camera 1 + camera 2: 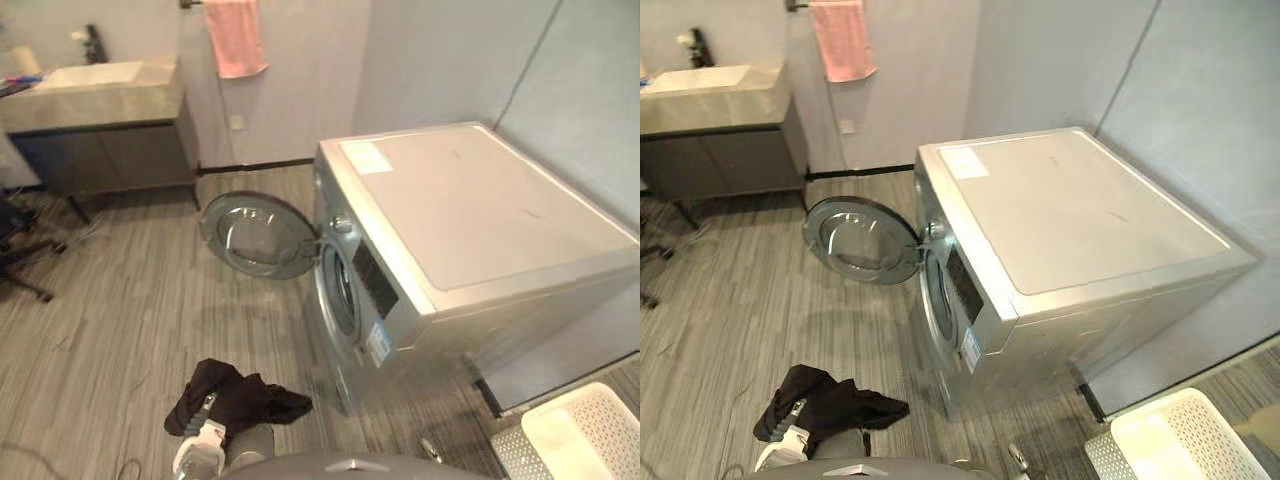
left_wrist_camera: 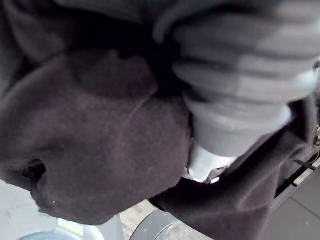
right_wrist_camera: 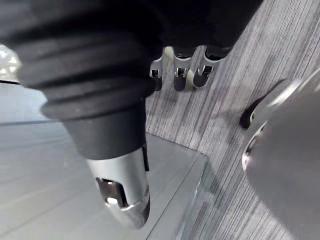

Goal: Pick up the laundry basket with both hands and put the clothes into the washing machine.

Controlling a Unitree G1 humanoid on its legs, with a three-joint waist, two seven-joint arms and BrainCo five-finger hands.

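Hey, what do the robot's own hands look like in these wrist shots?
The right hand has a dark ribbed cover, a row of silver fingers with dark tips, and a chunky silver thumb set apart. The left hand shows a grey ribbed cover over a silver part.

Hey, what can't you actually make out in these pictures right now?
Left hand: its hold is buried under the dark clothes, left wrist view.
Laundry basket: cut off by the eye views' lower right corner, rest unseen.
Washing machine: seen side-on, its inside hidden behind its own front.
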